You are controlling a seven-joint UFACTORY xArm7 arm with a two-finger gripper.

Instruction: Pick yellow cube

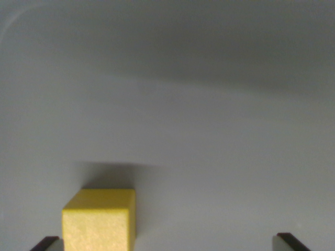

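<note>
I have 1 view to work from, the wrist view, and it shows the cube (pixel 99 222) low in the picture, well toward the wrist view's left, sitting on a plain grey surface (pixel 209 130) with its shadow thrown behind it. The 2 dark fingertips (pixel 46 243) of the gripper (pixel 167 243) poke in at the bottom corners, far apart, so I read the jaws as wide open and holding nothing.

My worry is the offset. The cube lies between the tips but not midway: it sits just beside the tip on the wrist view's left and well apart from the other one. If I close from here, I judge the near finger would meet the cube first and shove it sideways, or twist it, before the far finger arrives. That could leave a skewed grip on an edge rather than flat faces.

The second risk is depth. The cube's lower part is cut off by the frame, so I cannot tell how far down the tips sit against its sides. A shallow bite could let it slip on the lift.
</note>
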